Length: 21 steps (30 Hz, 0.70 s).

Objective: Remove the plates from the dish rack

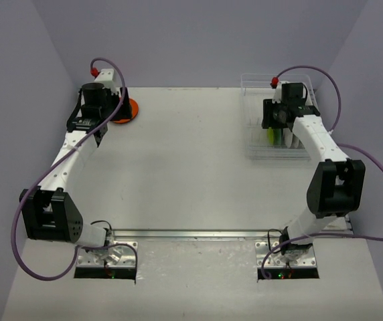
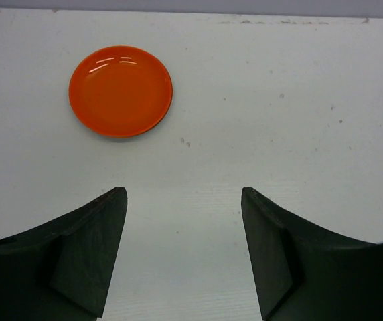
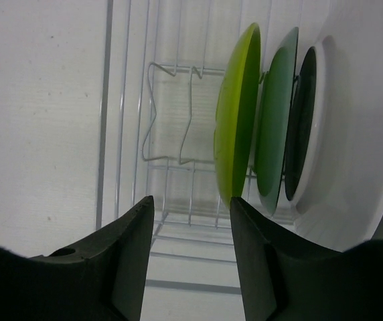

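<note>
At the near edge of a white table [image 1: 191, 167], two robot arms are bolted side by side, each reaching towards a far corner.

On the left side, the left gripper [image 2: 183, 194] hangs above bare tabletop with its two dark fingers spread wide and nothing between them. Beyond its fingertips, an orange plate [image 2: 120, 91] lies flat on the table near the far left corner, well apart from the rack.

At the far right, the right gripper [image 3: 188, 204] hovers over the clear dish rack [image 3: 171, 114], fingers apart and holding nothing. Five plates stand on edge in the rack, packed closely together: a lime-green plate [image 3: 237, 120] nearest the gripper, then a dark green plate [image 3: 275, 127], a black plate [image 3: 302, 127] and two white plates [image 3: 352, 134]. The lime-green plate's rim sits just beside one fingertip; whether they touch cannot be told.
</note>
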Tool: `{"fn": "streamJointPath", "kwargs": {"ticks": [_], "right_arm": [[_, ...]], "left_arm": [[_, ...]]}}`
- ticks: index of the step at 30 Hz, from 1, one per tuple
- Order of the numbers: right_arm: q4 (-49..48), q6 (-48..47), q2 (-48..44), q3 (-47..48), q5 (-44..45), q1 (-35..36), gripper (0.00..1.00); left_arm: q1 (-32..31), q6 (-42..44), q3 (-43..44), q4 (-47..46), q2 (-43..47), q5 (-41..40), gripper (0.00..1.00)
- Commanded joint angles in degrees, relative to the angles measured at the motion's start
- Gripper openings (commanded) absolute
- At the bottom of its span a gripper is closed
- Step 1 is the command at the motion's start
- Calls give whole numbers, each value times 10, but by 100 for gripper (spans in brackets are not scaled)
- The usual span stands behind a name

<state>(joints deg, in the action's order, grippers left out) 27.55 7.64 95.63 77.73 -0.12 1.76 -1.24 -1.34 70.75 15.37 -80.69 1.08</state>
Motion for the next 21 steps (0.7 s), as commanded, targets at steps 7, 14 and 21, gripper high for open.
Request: {"fn": "streamJointPath", "kwargs": {"ticks": [7,14,21], "right_arm": [[-43,-26,41,41,-5,-6,46],[-66,-52,58,41,-5,-6,40],[-65,-63,58,52,-21,-6,20]], "left_arm": [[-27,-12,6,-7,23,2,67],[-31,-12,7,-6,20,1,67],[-34,-14,6,-6,20,-1,67]]}}
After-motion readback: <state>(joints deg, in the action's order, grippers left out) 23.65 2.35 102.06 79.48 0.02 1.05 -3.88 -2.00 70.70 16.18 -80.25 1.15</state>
